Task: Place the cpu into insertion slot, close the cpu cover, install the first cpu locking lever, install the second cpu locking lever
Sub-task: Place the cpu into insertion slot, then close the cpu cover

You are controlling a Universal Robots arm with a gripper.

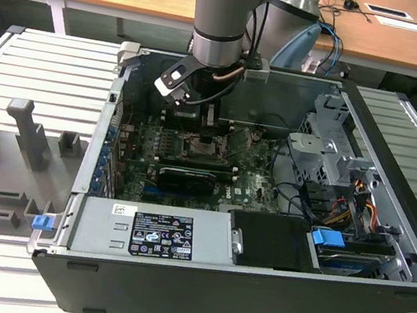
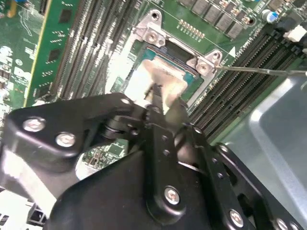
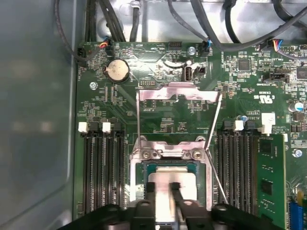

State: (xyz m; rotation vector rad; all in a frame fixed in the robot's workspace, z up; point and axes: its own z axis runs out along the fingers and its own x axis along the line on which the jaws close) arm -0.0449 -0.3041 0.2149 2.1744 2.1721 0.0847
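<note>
Your jaws [image 3: 165,199] stand narrow, pinched on the cpu [image 3: 188,190], which already sits down in the insertion slot [image 3: 170,166], as far as I can judge. The greatest danger, to my eye, is a skewed nudge. If the chip is tilted or turned by the grip, a corner can press on the socket's contacts and bend them. Letting go early would drop it crooked. Beyond, the cpu cover [image 3: 192,91] stands thrown back with a thin locking lever [image 3: 214,122] raised beside it. Either could snag the arm or fall onto the chip.
</note>
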